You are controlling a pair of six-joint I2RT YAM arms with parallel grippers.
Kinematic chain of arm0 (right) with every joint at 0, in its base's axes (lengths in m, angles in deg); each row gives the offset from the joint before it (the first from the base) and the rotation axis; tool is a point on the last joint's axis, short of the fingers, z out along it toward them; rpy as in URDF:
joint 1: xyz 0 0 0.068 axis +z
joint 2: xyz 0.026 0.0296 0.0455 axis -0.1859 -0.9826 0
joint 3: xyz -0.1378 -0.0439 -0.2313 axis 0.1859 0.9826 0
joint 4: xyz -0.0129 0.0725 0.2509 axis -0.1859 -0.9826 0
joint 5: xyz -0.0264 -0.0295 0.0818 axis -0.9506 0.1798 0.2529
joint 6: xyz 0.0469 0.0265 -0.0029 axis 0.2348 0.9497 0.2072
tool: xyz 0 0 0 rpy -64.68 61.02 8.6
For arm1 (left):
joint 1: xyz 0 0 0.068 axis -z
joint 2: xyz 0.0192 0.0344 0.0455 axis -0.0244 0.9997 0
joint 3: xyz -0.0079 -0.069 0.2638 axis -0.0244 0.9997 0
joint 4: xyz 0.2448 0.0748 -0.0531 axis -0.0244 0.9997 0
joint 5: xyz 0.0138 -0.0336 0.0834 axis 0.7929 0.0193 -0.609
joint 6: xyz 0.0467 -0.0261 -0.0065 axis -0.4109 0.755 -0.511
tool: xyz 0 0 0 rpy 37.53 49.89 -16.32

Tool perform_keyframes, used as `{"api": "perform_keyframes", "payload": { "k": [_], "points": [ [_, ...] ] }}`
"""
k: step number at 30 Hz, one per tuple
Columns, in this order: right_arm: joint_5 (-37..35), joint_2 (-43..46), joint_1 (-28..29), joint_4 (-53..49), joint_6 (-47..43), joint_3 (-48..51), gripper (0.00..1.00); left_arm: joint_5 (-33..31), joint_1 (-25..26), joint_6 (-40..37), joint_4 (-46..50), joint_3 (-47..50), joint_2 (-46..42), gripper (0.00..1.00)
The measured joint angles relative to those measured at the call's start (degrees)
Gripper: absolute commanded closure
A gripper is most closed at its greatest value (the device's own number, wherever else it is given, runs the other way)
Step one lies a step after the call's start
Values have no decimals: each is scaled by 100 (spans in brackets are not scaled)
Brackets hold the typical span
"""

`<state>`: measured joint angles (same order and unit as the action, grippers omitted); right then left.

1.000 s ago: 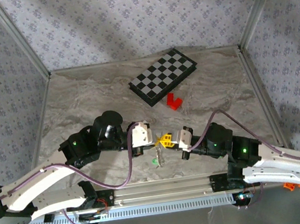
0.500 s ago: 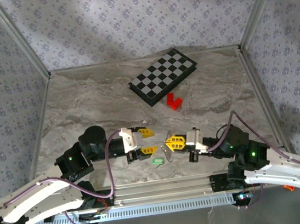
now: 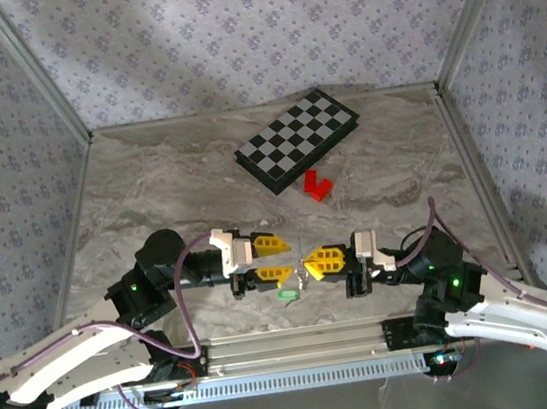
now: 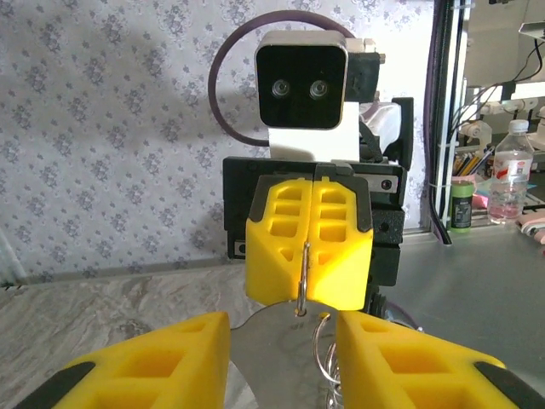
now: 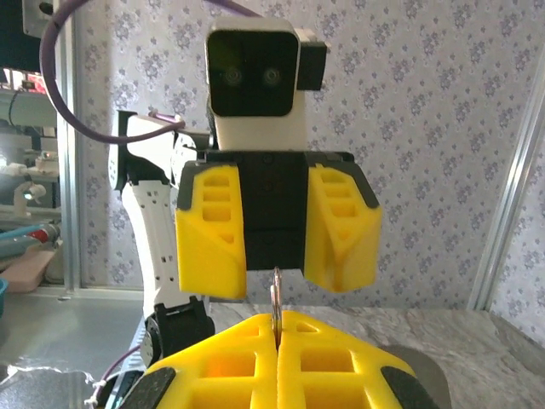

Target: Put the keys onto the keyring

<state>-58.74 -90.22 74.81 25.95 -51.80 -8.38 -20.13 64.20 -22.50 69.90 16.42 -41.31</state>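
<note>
right gripper [image 3: 308, 261]: fingers [image 5: 230, 362] pressed together, pinching a thin wire of the keyring [image 4: 304, 271]; the wire stands on edge above the tips in the right wrist view; a flat silvery piece and wire loops hang under the pinch; left gripper [image 3: 283, 260]: fingers partly apart, holding nothing, tips facing the right ones, ring just beyond them; green-headed key [image 3: 287, 293] sits just below the gap, near the table [image 3: 152, 200] front edge; hanging or resting, cannot tell; checkered board [image 3: 297, 139] and red block [image 3: 317, 186] well behind
</note>
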Motion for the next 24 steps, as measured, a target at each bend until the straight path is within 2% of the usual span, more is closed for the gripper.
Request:
{"api": "perform_keyframes", "payload": {
  "k": [24],
  "points": [
    [151, -85, -39, 173, 83, 2, 100, 396, 0, 144, -417, -63, 452, 77]
  ]
}}
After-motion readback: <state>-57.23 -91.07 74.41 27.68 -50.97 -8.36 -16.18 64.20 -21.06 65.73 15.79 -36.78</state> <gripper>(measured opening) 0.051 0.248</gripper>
